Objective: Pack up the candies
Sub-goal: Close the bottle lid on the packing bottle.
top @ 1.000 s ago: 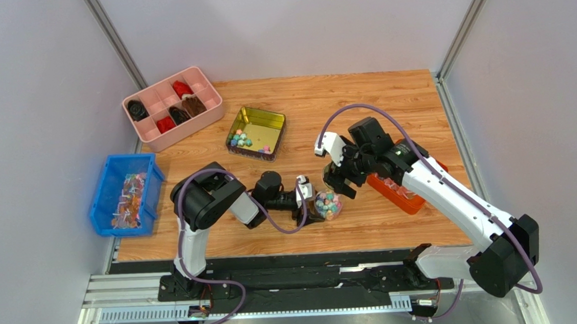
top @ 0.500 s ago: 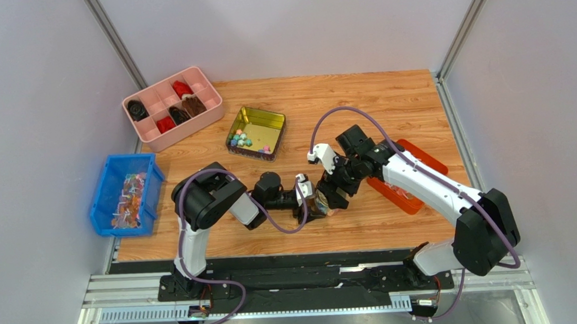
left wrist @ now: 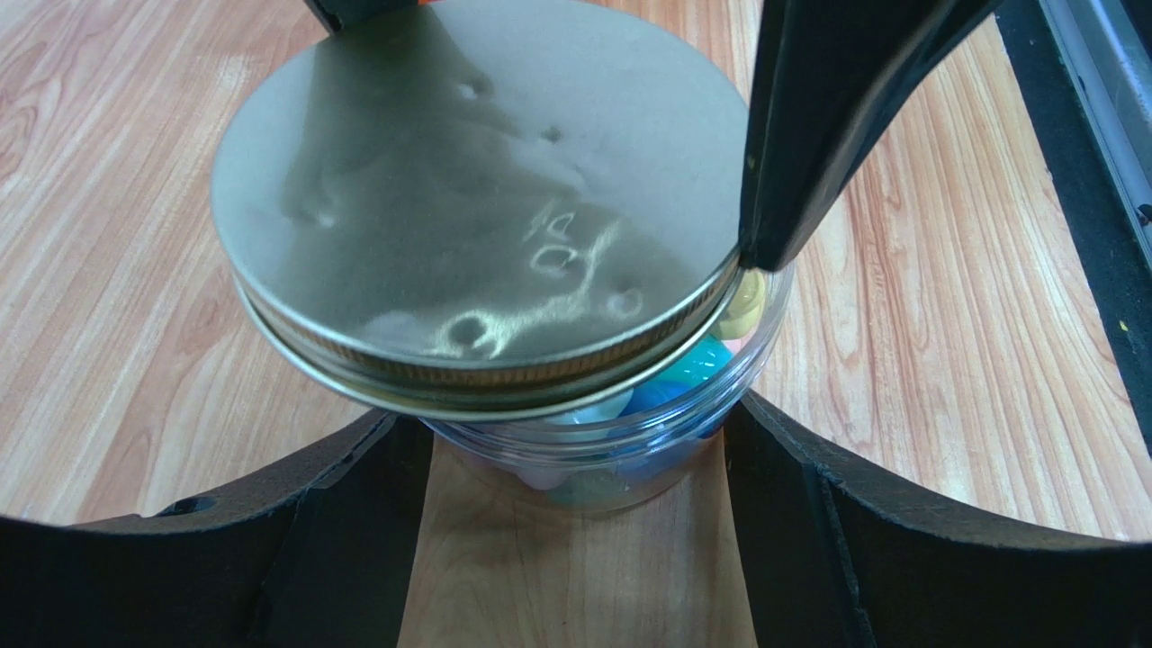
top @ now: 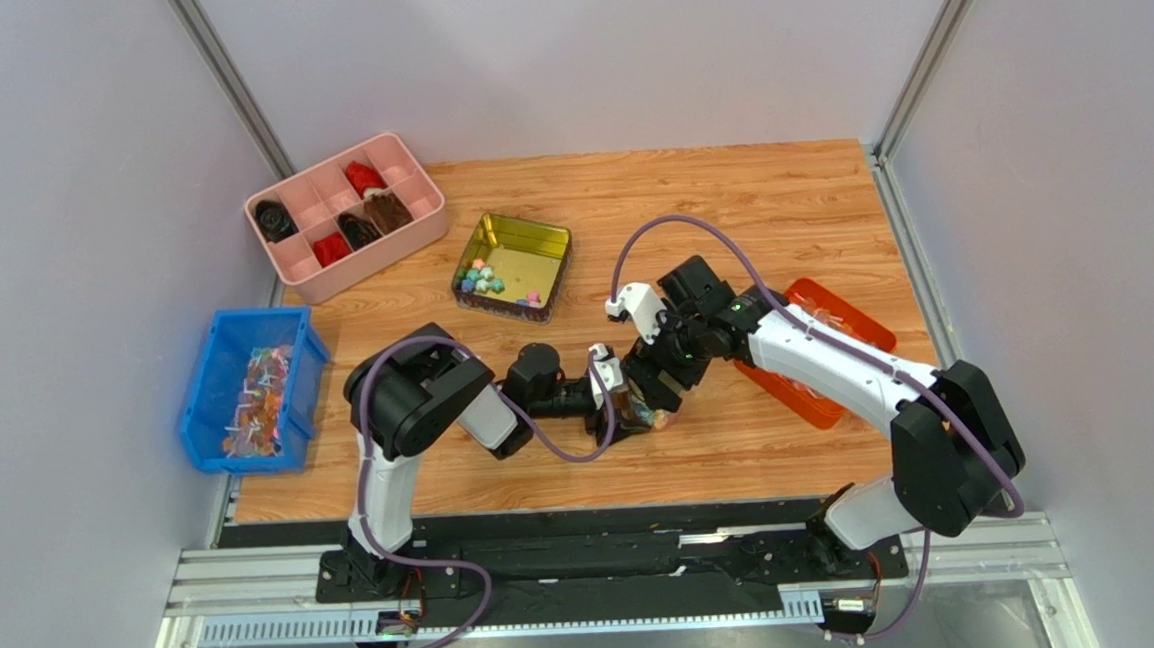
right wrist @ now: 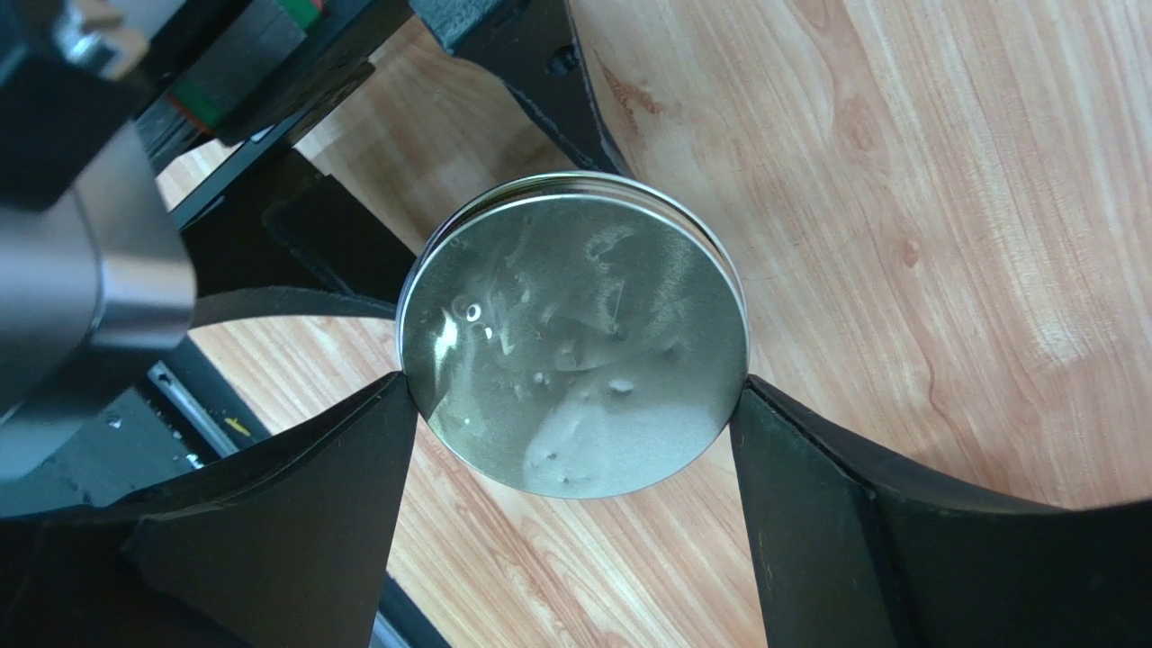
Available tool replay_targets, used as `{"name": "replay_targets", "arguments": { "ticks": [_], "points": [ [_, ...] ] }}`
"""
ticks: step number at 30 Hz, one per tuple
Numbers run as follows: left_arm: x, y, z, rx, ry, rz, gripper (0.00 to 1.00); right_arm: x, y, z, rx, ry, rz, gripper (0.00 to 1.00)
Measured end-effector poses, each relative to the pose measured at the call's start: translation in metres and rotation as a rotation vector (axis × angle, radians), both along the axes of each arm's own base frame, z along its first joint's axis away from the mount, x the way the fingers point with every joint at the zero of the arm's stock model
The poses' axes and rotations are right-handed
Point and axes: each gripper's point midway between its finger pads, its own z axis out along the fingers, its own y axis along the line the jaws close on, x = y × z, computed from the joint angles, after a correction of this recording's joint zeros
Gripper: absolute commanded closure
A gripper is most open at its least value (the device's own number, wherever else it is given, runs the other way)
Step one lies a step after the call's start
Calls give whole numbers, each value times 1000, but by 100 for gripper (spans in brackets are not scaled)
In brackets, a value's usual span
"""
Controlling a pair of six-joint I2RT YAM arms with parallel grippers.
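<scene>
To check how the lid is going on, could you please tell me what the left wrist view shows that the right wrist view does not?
Only the left wrist view shows the clear plastic jar beneath the round silver metal lid, with pastel round candies inside and the left claw clamping its sides. Both wrist views show the right claw gripping the lid's rim on both sides. Both show the lid and the wooden table.

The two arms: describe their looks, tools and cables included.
Left arm and right arm: white links, black joints, a greyish-purple cable looping along each. Left tool and right tool: black, curved fingers.
</scene>
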Motion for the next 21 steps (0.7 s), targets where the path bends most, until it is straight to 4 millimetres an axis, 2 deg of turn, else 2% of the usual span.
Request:
{"name": "replay_targets", "arguments": {
  "ticks": [21],
  "points": [
    [5,4,-2,1,35,22,24,-7,1,-7,-30,18,10,33]
  ]
}}
